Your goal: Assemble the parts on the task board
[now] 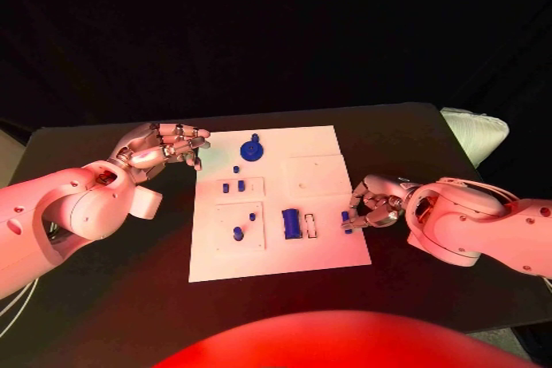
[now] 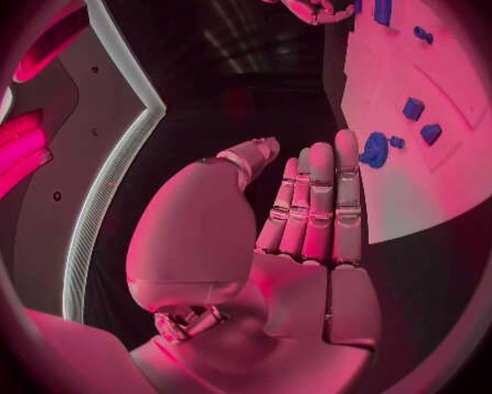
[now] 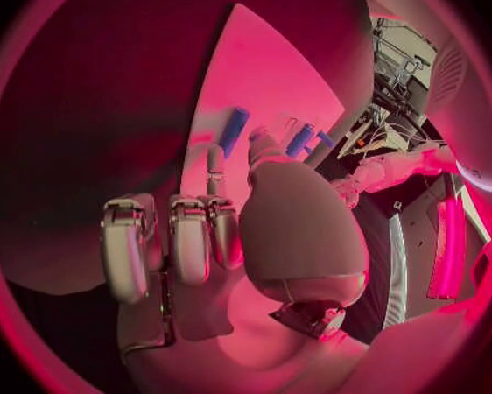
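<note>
Flat white rectangular task board [image 1: 276, 256] mid black bench [image 1: 104, 304], long side running away from robot. On it: round blue disc part [image 1: 252, 151] near far edge, small blue pegs [image 1: 234, 187] in left-centre recessed plate, two more blue bits [image 1: 239, 233] in near-left plate, long blue cylinder lying near-right beside an empty pale slot.

Left silver hand [image 1: 161, 148] off board's far-left corner, above bench, fingers loosely apart, holding nothing; wrist view confirms fingers straight, side by side, palm bare [image 2: 312, 228].

Right silver hand [image 1: 377, 202] at board's right edge, fingers curled around small blue bar part [image 1: 346, 221]. Looks not yet pinched at fingertips, though possibly just touching — contact partly hidden in head view, wrist view no clearer.

Step in hand, by judgement: picking up small bar at right edge, likely for the open slot next to the long cylinder. Most parts apparently seated, so late in task.

Next move calls for: firm pinch, lift clear, align bar's long axis with slot, lower straight. Risk: bar twisting in fingertips, nudging the long cylinder.
</note>
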Controlling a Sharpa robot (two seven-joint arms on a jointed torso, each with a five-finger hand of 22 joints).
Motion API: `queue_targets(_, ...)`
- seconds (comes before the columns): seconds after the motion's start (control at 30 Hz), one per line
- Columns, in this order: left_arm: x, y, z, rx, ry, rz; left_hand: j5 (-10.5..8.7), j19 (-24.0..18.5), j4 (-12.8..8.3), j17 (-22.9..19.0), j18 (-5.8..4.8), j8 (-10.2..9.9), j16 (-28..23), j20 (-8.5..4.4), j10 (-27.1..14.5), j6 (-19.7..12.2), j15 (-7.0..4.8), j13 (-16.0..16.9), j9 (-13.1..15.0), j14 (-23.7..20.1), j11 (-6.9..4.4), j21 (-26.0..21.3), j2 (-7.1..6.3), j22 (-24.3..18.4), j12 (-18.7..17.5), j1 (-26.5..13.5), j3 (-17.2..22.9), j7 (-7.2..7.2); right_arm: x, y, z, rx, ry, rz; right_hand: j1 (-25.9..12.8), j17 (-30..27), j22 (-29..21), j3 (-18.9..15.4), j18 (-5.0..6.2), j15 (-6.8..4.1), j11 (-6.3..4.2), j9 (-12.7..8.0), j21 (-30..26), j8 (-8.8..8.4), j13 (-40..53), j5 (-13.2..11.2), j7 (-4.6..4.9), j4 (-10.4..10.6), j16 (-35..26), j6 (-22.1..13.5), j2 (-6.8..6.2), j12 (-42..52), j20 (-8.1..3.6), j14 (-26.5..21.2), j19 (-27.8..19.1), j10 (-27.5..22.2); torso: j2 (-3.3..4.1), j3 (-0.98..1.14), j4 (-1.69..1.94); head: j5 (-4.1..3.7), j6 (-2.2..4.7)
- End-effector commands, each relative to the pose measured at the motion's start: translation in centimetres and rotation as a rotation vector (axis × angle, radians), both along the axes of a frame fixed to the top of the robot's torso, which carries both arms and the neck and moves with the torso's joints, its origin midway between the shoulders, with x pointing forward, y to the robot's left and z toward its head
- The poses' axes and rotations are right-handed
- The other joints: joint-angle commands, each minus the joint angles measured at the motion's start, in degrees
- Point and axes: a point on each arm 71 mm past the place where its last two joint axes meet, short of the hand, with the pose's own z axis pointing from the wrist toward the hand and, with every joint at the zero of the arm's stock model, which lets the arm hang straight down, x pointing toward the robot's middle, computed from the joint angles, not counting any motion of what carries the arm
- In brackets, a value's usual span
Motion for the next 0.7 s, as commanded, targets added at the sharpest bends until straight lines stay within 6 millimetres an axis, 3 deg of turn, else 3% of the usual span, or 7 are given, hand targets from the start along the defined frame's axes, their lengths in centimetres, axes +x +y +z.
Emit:
queue_targets(0.03,-0.1,-0.1,0.1,-0.013,0.002,-0.011,-0.03,0.38,0.31,-0.07,0.33,0.23,-0.14,0.15,-0.44,-0.42,0.34,-0.08,-0.08,-0.15,0.15,-0.29,0.32,-0.07,0.18,0.1,0.06,-0.16,0.0,0.2,-0.3,-0.042,0.004,0.017,-0.85,14.71,15.08,-0.44,-0.38,0.24,0.24,-0.06,0.27,-0.35,15.08,-0.09,-0.04,-0.02,0.05,0.53,0.14,0.2,0.55,6.0,6.0,6.09,0.01,0.01,0.1,0.04,0.0)
queue_targets(0.37,-0.1,-0.1,0.0,-0.012,0.003,-0.011,-0.03,0.38,0.31,-0.07,0.33,0.23,-0.14,0.15,-0.44,-0.42,0.34,-0.08,-0.08,-0.15,0.15,-0.29,0.32,-0.07,0.18,0.1,0.06,-0.16,0.1,0.8,-0.9,-0.072,0.005,0.037,-0.83,14.69,15.08,-0.21,-0.38,0.17,0.15,-0.09,0.27,-0.33,15.08,-0.1,-0.16,-0.13,0.04,0.79,0.51,0.2,0.54,5.99,6.0,6.09,-0.02,0.01,-0.03,0.11,0.0)
queue_targets(0.57,-0.1,0.0,0.0,-0.012,0.003,-0.011,-0.03,0.38,0.31,-0.07,0.33,0.23,-0.14,0.15,-0.44,-0.42,0.34,-0.08,-0.08,-0.15,0.15,-0.29,0.32,-0.07,0.18,0.1,0.06,-0.16,0.1,1.4,-1.6,-0.098,0.0,0.054,2.26,14.65,15.08,1.64,-0.38,0.02,0.02,-0.42,0.27,-0.75,15.08,-0.08,-0.26,-0.37,0.02,0.95,1.25,0.2,0.41,5.98,6.0,6.09,-0.01,0.05,0.05,0.1,0.0)
queue_targets(0.63,-0.1,0.0,0.0,-0.012,0.003,-0.01,-0.03,0.38,0.31,-0.07,0.33,0.23,-0.14,0.15,-0.44,-0.42,0.34,-0.08,-0.08,-0.15,0.15,-0.29,0.32,-0.07,0.18,0.1,0.06,-0.16,0.1,1.6,-1.7,-0.11,-0.005,0.06,5.37,14.6,15.08,3.83,-0.38,-0.12,-0.17,-0.69,0.27,-1.11,15.08,1.09,-0.48,-0.92,-0.01,0.96,2.11,0.2,0.32,5.97,6.0,6.09,0.01,0.05,0.07,0.04,0.0)
queue_targets(0.7,-0.1,0.1,0.0,-0.011,0.003,-0.01,-0.01,0.42,0.42,-0.08,0.34,0.25,-0.14,0.15,-0.47,-0.43,0.34,-0.09,-0.08,-0.15,0.14,-0.35,0.36,-0.11,0.23,0.14,0.07,-0.17,0.1,1.6,-1.8,-0.117,-0.009,0.063,7.87,14.58,15.08,7.53,-0.38,-0.23,-0.23,-1.21,0.27,-1.73,15.08,3.02,-0.52,-0.7,-0.02,1.21,1.84,0.2,0.16,5.96,6.0,6.09,0.02,0.02,0.01,0.06,0.0)
